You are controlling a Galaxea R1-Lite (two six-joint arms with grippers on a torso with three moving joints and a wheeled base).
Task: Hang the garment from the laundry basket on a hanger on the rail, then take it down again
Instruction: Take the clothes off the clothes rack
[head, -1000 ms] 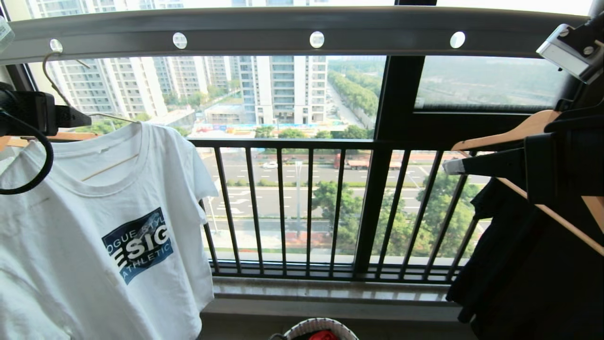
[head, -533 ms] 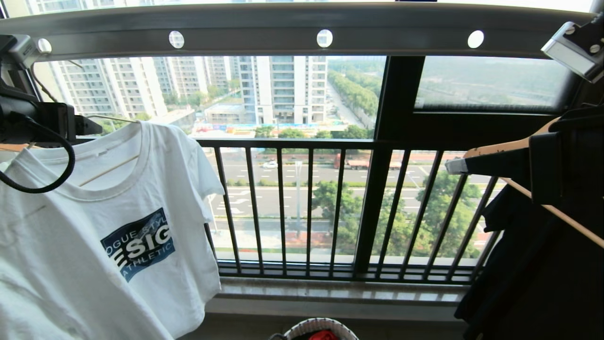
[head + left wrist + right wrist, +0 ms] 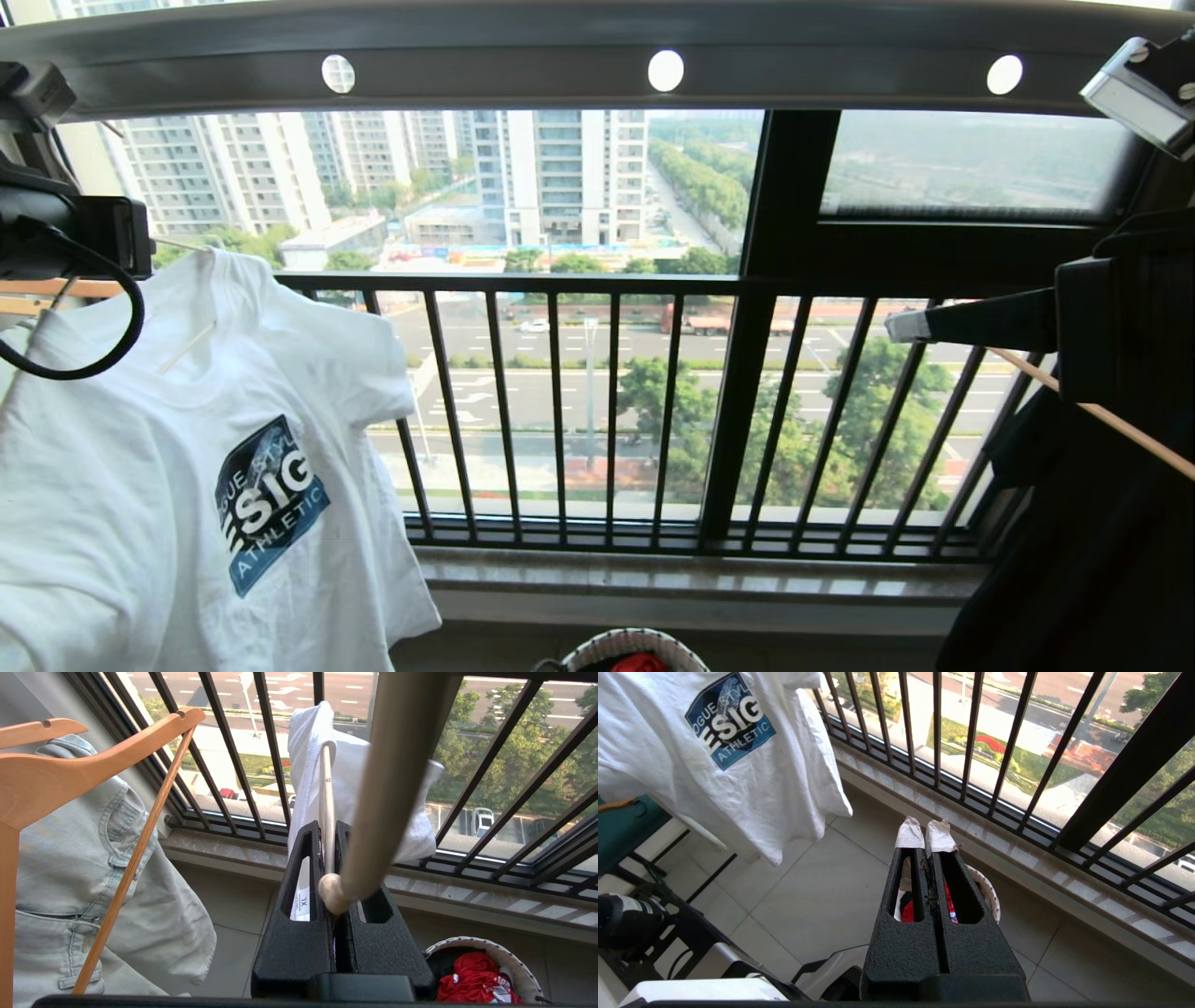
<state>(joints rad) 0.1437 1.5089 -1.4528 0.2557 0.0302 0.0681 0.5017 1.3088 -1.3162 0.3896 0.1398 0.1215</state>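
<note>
White T-shirt with a dark blue chest logo hangs on a thin cream wire hanger at the left of the head view, below the grey rail with its row of round holes and in front of the black window railing. The left gripper has its jaws clamped on the hanger's wire just beside the shirt's collar, as the left wrist view shows. A light wooden hanger carrying a pale denim garment hangs just beside the shirt. The right gripper hangs apart at the right, its jaws pressed together on nothing, with taped tips over the laundry basket. That small white woven basket stands on the tiled floor under the window sill and holds a red garment. Dark clothing hangs on another wooden hanger at the right edge of the head view.
</note>
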